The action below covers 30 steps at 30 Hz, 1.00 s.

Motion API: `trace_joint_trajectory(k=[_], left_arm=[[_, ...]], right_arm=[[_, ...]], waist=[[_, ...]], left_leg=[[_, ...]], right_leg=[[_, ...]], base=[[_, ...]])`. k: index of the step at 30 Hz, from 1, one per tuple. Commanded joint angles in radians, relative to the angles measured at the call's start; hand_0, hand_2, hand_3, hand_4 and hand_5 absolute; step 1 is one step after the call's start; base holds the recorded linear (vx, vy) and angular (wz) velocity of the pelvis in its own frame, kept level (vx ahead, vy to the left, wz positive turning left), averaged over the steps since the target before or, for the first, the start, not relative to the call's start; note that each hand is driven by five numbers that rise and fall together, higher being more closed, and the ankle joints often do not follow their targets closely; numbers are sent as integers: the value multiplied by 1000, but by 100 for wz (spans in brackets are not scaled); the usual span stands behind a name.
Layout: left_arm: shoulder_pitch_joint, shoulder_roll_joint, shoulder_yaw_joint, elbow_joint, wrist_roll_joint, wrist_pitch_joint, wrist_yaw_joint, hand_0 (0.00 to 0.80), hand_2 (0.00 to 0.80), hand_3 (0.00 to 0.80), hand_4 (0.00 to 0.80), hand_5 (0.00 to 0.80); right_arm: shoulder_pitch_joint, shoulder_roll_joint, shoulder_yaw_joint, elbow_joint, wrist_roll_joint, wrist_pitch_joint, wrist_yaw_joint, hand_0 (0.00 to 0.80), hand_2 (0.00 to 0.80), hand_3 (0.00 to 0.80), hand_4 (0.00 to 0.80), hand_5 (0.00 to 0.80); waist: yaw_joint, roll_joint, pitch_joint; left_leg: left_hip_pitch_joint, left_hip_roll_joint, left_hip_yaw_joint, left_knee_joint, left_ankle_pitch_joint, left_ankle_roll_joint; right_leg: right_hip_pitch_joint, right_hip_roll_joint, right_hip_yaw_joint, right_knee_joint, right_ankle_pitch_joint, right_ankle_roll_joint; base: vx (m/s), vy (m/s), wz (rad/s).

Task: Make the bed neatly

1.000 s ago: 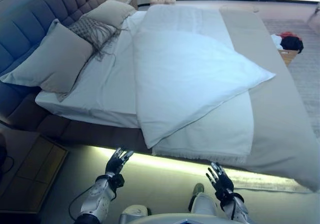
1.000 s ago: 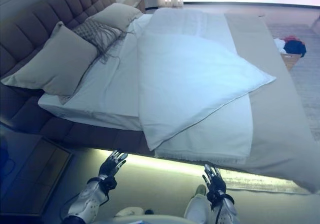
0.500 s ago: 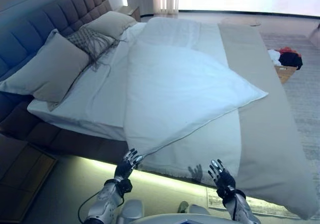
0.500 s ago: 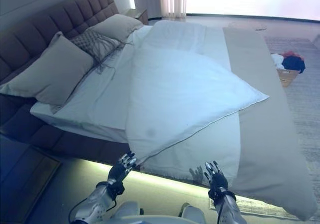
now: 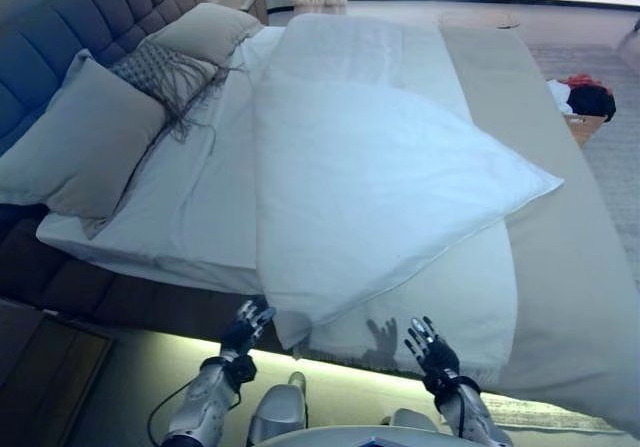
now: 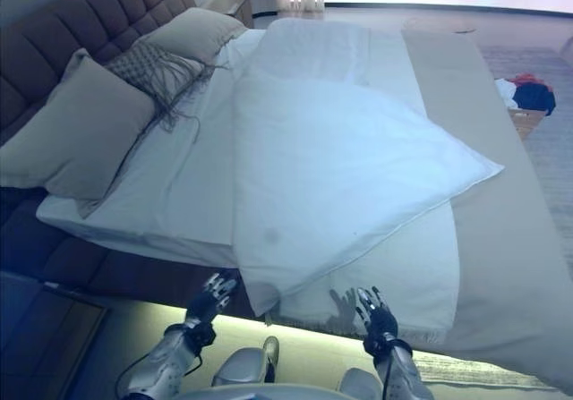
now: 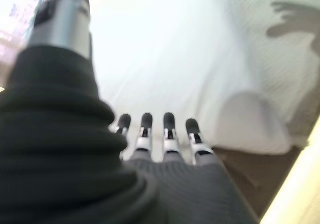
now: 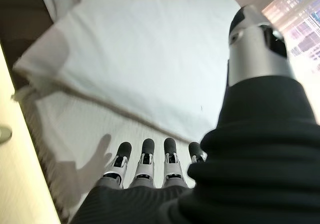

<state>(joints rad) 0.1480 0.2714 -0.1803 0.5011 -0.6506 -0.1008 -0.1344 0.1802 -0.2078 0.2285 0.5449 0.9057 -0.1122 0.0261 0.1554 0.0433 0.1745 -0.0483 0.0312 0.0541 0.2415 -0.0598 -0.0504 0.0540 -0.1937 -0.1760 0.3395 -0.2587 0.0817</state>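
A bed with a white sheet [image 5: 190, 207] has a white duvet [image 5: 370, 177] lying askew across it, one corner hanging over the near edge and one pointing right. A white textured blanket [image 5: 460, 297] and a beige bedspread [image 5: 580, 297] lie under it. My left hand [image 5: 245, 327] is open, just left of the duvet's near corner [image 7: 255, 119]. My right hand [image 5: 428, 345] is open, just in front of the blanket's fringed edge [image 8: 75, 159]. Both hands are empty.
Two beige pillows [image 5: 85, 142] [image 5: 205, 32] and a fringed grey cushion [image 5: 160, 72] lean on the tufted headboard [image 5: 60, 37]. A nightstand [image 5: 40, 367] stands at the lower left. A box with clothes [image 5: 585, 102] sits on the floor across the bed.
The camera has shifted closer over the bed. Both hands have moved forward to the bed's near edge, still open. The bedding has not moved.
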Motion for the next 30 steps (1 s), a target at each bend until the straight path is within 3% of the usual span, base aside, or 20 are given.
trace_joint_trajectory(k=[1,2,4,7,10,12,14,16,19,26,30], left_arm=[[42,3,1,-87,-2,-9,-20,0,0,0,0,0],[36,7,6,-89,1,-11,-27,0,0,0,0,0],[38,15,6,-118,5,-11,-28,0,0,0,0,0],[44,40,-9,-137,20,-19,-28,0,0,0,0,0],[28,57,-18,-106,30,-33,-27,0,0,0,0,0],[11,54,-14,-97,29,-33,-18,0,0,0,0,0],[-12,53,-3,-102,13,-13,12,0,0,0,0,0],[-30,53,10,-100,-6,-11,32,0,0,0,0,0],[-47,53,18,-85,-9,-33,21,0,0,0,0,0],[-7,47,45,-114,20,-29,2,0,0,0,0,0],[-5,65,43,-86,58,-29,-32,0,0,0,0,0]], right_arm=[[56,-2,-31,-78,-20,-6,-6,0,0,0,0,0],[62,17,-38,-83,-12,5,-5,0,0,0,0,0],[74,28,-26,-104,-24,-2,-11,0,0,0,0,0],[90,52,-17,-121,-32,-48,-18,0,0,0,0,0],[97,61,-24,-120,-40,-65,-38,0,0,0,0,0],[95,60,-23,-108,-50,-70,-38,0,0,0,0,0],[86,52,-24,-75,-45,-81,-26,0,0,0,0,0],[53,43,-40,-29,-40,-81,11,0,0,0,0,0],[-8,32,-73,32,-27,-72,46,0,0,0,0,0],[-41,38,-104,93,-24,-75,72,0,0,0,0,0],[-37,45,-123,118,7,-54,66,0,0,0,0,0]], waist=[[9,7,-54],[17,-5,-65],[29,-21,-78],[49,-34,-109],[47,-34,-126],[44,-35,-128],[37,-40,-121],[28,-55,-103],[22,-69,-82],[75,-86,-98],[74,-97,-93]], left_leg=[[-104,69,-72,-163,232,-34],[-113,41,-68,-134,211,-9],[-115,9,-57,-127,193,27],[-104,-55,-30,-126,156,93],[-79,-91,-30,-116,125,128],[-54,-101,-30,-116,114,133],[-30,-107,-28,-113,104,126],[-2,-112,-31,-116,86,115],[13,-109,-32,-116,50,106],[3,-86,-40,-127,61,89],[-8,-89,-33,-93,33,101]], right_leg=[[109,-46,-38,50,27,27],[116,-86,-34,78,67,55],[109,-122,-28,111,125,67],[85,-192,-2,297,236,70],[13,-197,19,445,285,57],[-31,-191,4,421,286,43],[-69,-160,-22,286,277,30],[-99,-126,-49,86,318,33],[-133,-93,-38,-67,338,46],[-51,-78,-62,-133,327,65],[-73,-103,-59,-83,351,75]], base=[[467,315,6],[381,246,6],[301,236,3],[329,313,6],[291,243,16],[233,80,9],[236,-49,0],[181,-137,-15],[101,-122,-32],[98,-75,0],[151,-83,9]])
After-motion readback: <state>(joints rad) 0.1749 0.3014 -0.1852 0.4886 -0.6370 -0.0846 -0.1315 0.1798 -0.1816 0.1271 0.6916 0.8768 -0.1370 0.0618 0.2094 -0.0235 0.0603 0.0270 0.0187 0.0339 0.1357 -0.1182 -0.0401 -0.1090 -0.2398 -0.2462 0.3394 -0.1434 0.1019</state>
